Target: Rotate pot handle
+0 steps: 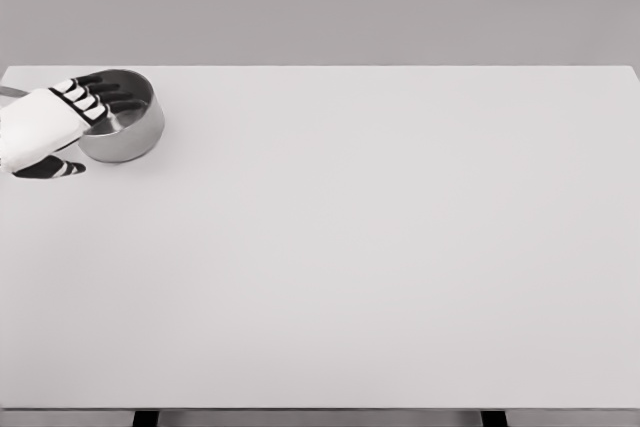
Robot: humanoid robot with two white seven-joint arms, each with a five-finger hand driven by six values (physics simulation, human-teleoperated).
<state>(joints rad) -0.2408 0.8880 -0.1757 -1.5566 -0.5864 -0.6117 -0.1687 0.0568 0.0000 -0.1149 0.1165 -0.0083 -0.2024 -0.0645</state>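
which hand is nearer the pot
Left. The left hand is right at the pot, fingers reaching over its rim. The right hand is not in view.

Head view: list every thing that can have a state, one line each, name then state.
Pot: upright on the table's far left, open, no lid, inside looks empty; its handle is partly visible at the left picture edge.
Left robot hand: fingers spread over the pot's near-left rim, thumb low beside the pot wall; no closed grasp visible.
Right robot hand: not in view.
Table: white, holds only the pot.

One pot, one hand, one table; pot handle partly visible.
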